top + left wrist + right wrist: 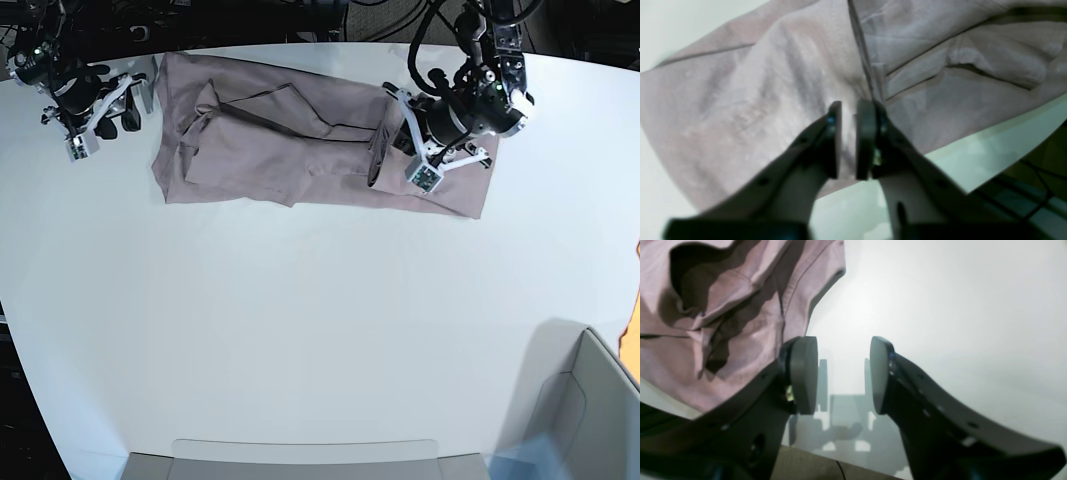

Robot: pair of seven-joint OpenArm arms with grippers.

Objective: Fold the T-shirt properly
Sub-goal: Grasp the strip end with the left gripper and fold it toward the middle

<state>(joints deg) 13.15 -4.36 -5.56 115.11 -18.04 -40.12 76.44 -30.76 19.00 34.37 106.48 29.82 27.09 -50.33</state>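
The mauve T-shirt lies spread lengthwise along the far side of the white table, with loose folds over it. My left gripper is over its right part. In the left wrist view the left gripper has its jaws nearly together well above the T-shirt, and creases run toward the pads. My right gripper is just off the shirt's left end. In the right wrist view the right gripper is open and empty over bare table, with the rumpled T-shirt to its left.
The white table stretches toward the near side. A grey bin stands at the near right corner and a shallow grey tray at the near edge. The table's far edge is close behind the shirt, with dark cables beyond.
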